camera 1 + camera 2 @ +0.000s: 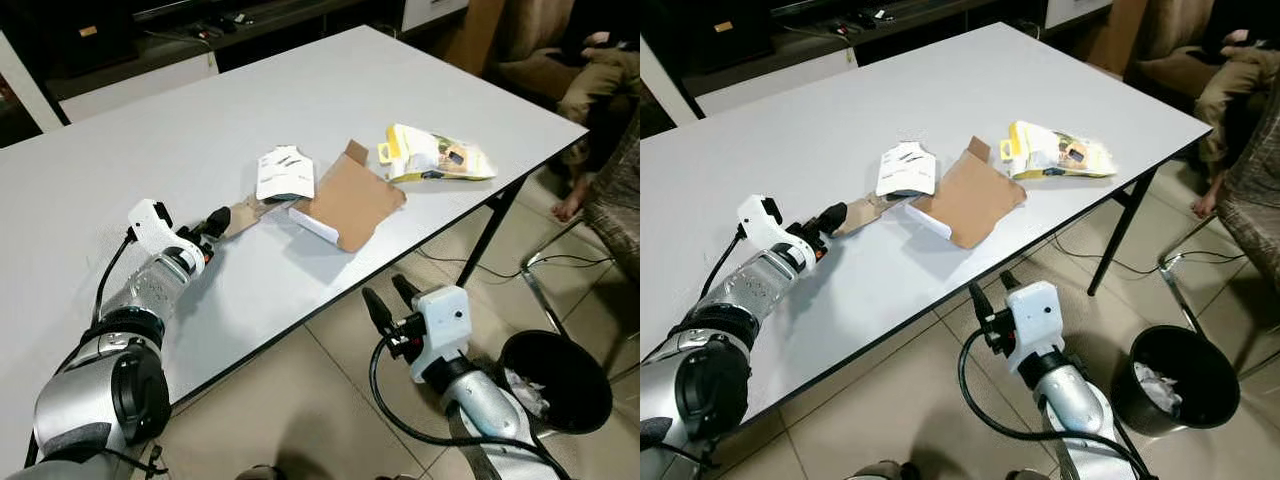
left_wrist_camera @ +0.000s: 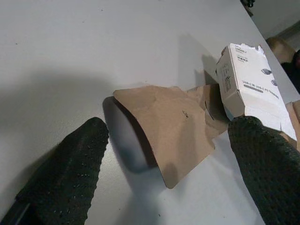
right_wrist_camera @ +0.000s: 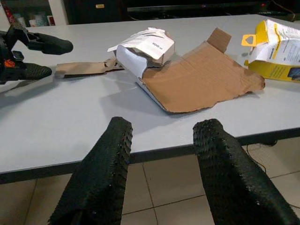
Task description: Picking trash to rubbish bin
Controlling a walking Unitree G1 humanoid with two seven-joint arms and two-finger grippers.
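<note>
Reaching at centre-left of the frame, the left pincer (image 1: pixel 212 226) stands open around a brown cardboard flap (image 2: pixel 176 131) lying on the bench (image 1: pixel 200 130); next, closing on it seems due. The right pincer (image 1: pixel 390 297) hangs open below the bench edge, near the bin (image 1: pixel 560 375) at lower right.

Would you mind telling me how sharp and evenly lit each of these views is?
Left eye view: sharp, soft light; the torn cardboard casts a faint shadow on the table. Left wrist view: the left gripper shades the tabletop, its fingers blurred. Right wrist view: the right gripper is soft, the white box crisp.
</note>
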